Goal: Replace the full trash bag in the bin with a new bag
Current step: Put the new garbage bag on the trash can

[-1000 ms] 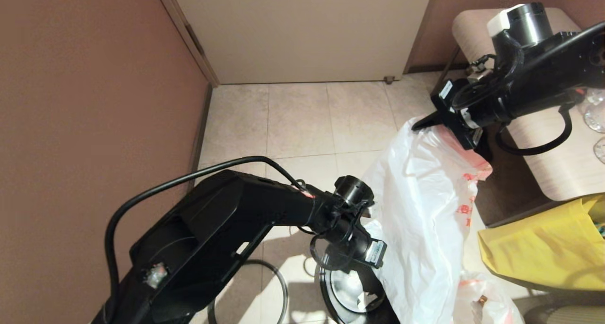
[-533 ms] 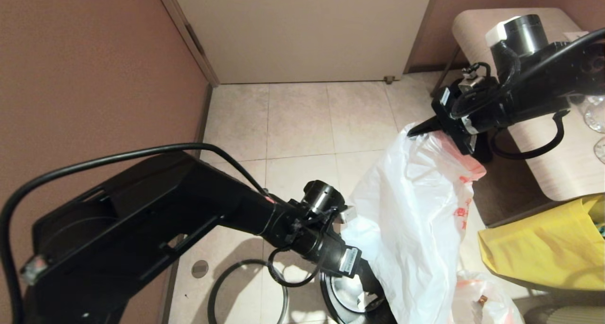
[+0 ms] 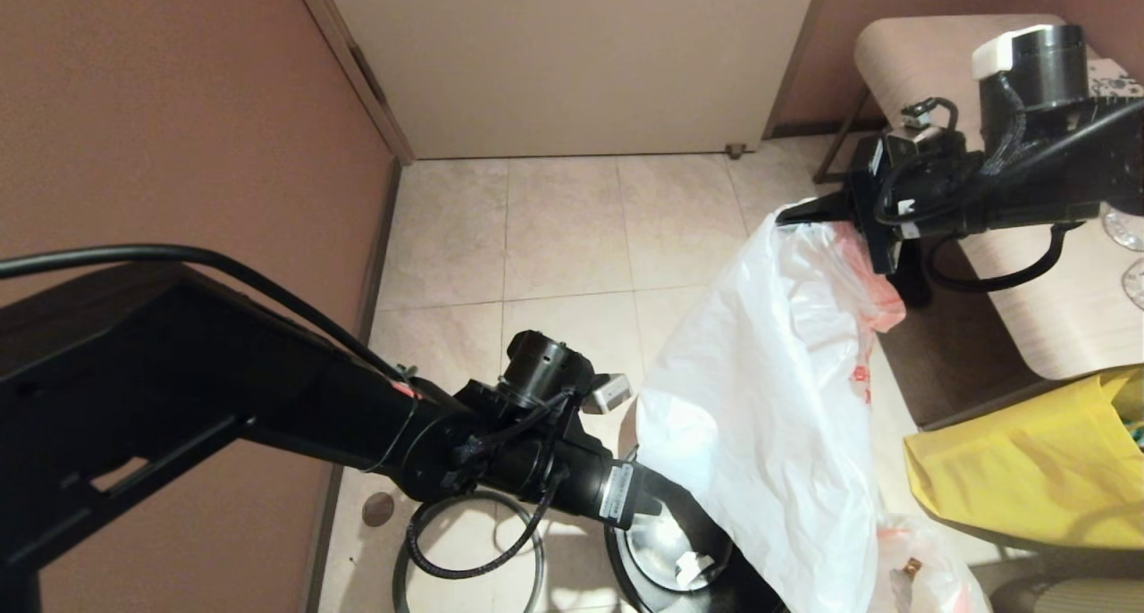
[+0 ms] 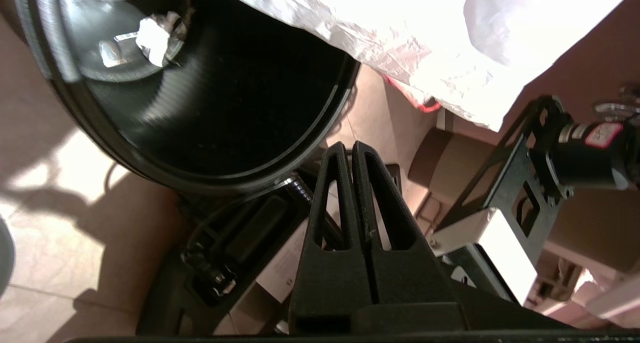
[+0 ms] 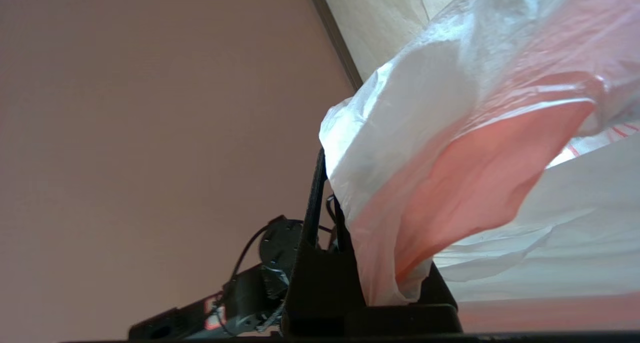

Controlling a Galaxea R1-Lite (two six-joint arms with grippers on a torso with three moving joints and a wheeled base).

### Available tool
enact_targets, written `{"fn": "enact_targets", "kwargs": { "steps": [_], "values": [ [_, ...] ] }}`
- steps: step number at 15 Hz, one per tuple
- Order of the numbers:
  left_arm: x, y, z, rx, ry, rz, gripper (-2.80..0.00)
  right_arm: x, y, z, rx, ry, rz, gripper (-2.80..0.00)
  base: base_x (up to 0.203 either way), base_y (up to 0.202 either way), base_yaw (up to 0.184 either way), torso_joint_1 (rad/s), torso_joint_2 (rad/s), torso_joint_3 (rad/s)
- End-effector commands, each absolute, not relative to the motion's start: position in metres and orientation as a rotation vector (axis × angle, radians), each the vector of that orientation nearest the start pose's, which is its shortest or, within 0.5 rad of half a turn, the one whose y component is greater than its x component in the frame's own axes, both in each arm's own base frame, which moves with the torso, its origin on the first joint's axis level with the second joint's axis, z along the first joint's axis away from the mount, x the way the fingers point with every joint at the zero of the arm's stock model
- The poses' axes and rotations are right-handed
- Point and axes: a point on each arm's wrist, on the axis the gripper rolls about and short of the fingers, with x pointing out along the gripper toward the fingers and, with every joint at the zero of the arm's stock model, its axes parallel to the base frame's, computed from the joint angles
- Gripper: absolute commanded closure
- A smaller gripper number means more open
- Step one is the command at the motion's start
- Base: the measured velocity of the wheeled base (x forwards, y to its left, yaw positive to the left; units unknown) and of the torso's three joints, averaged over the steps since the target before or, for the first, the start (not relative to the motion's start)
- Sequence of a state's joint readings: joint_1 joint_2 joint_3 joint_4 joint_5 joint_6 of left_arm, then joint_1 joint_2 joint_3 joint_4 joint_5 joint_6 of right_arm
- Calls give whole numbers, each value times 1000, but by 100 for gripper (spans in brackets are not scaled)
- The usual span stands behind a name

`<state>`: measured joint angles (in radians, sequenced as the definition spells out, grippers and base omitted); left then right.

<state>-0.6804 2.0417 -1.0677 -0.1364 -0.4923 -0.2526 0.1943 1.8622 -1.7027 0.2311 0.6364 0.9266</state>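
- Dropping lower than a second ago, my left gripper (image 4: 352, 150), shut and empty, is nearing the bin (image 3: 666, 541).
- I'm holding the new bag (image 3: 778, 416) aloft, hem pinched in the right gripper (image 3: 791, 218), ready for lining.

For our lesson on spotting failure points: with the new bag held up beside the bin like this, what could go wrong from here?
1. Only the right end effector pinches the new bag, at its pink hem; the thin film could slip or tear.
2. The left end effector is shut and empty beside the bin, so the bag's mouth may stay closed.
3. The grey hoop rim lies loose on the floor.
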Motion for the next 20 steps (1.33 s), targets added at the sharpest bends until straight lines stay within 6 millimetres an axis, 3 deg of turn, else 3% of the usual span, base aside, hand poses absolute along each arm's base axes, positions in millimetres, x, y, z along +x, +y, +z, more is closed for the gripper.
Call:
{"fn": "enact_targets", "kwargs": {
  "steps": [1,4,8,14,20],
  "values": [
    [276,-235,92,-133,1001,-982,0,350,84,284,936,663,637,0,0,0,0,0,0,0],
    [280,-236,87,-134,997,-980,0,346,86,275,903,507,725,0,0,0,0,0,0,0],
    [287,-238,75,-127,1011,-960,0,336,89,274,864,480,752,0,0,0,0,0,0,0],
    [325,-231,51,-92,789,-697,0,333,111,262,845,522,791,0,0,0,0,0,0,0],
    [337,-237,50,-109,719,-642,0,334,112,258,823,540,784,0,0,0,0,0,0,0]
  ]
}}
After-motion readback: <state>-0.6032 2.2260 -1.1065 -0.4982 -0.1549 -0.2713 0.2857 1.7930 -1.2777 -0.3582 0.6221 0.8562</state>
